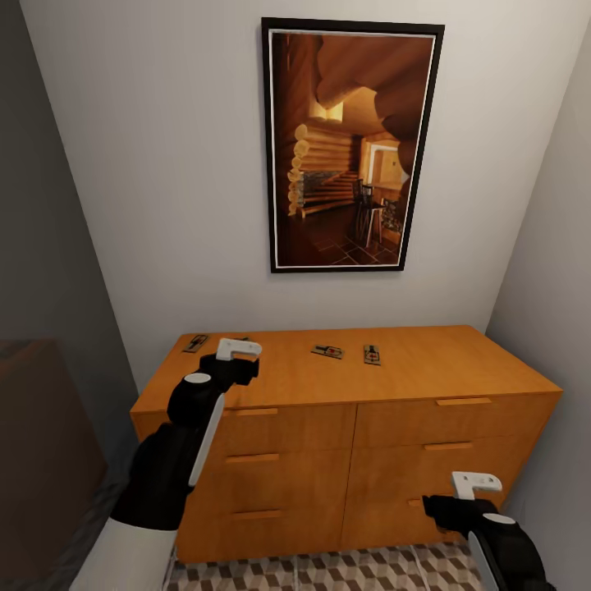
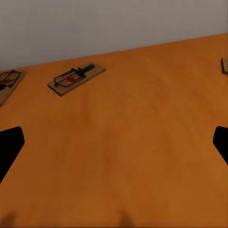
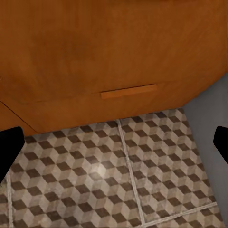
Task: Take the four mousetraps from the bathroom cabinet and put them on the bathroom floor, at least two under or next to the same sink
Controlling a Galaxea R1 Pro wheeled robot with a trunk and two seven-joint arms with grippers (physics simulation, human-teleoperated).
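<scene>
Facing the cabinet (image 1: 361, 410), you are looking at a wide, low orange-brown wooden chest whose drawer fronts carry slim handles, standing against a pale wall under a framed picture (image 1: 351, 146) of a log interior. Mousetraps are lying flat on its top, toward the back edge: one at the far left (image 1: 195, 343), one near the middle (image 1: 327, 351) and one just beside it (image 1: 372, 354), three clearly countable from the head camera; a fourth cannot be confirmed. Each is showing as a tiny rectangular slab with dark metal parts and a red spot. Your left gripper (image 1: 238, 355) is hovering over the left of the cabinet top, its fingers spread apart and holding nothing. Your right gripper (image 1: 469, 492) is hanging low before the lower drawers, above the cube-patterned bathroom floor (image 3: 118, 180), jaws likewise apart and empty.
</scene>
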